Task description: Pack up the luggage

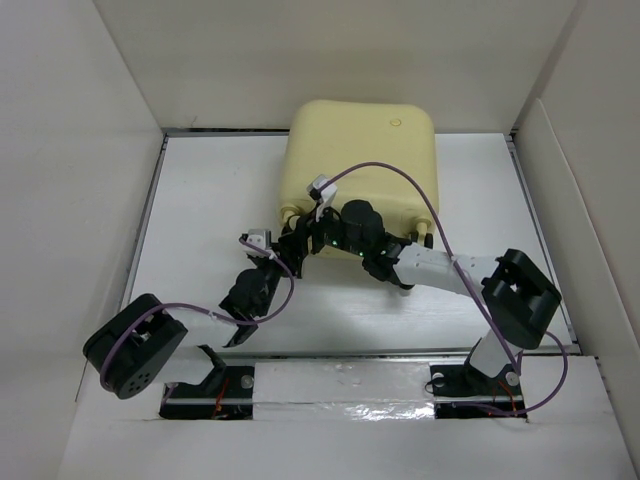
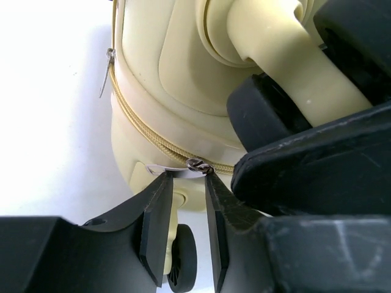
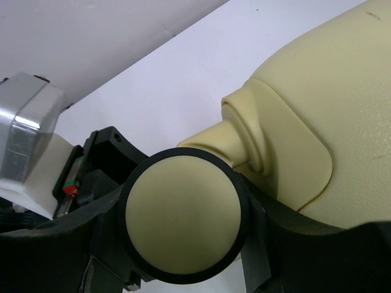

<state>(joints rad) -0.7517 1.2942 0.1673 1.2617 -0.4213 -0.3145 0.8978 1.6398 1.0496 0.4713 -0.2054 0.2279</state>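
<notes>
Left gripper (image 2: pixel 187 178): at the luggage's near left corner. The jaws are nearly together, with only a narrow gap between them.
Zipper pull (image 2: pixel 183 169): a small metal tab lying across the jaw tips. I cannot tell whether the jaws actually bite on it.
Reason for this hold: the tips sit on the zipper line (image 2: pixel 143 134), probably to run the slider round and close the seam.
Second pull (image 2: pixel 108 70): hangs loose further along the seam, apart from both arms.
Luggage (image 1: pixel 362 160): in the middle of the table (image 1: pixel 200 230), towards the back wall. The shell looks closed.
Lie: flat, with the round emblem (image 1: pixel 397 122) facing up.
Heading: the wheeled end points at the arm bases and the top end points away from them.
Long axis: seems to run near to far, though the shell looks close to square from above.
Right gripper (image 3: pixel 182 227): reaches across to the same near edge, just beside the left one.
Wheel (image 3: pixel 180 207): a yellow hub in a black tyre, pinched between the right jaws.
Reason for this hold: most likely a brace, so the case does not slide or turn when the zipper is tugged.
Risk: a slip off the thin tab is likelier than one off the wheel.
</notes>
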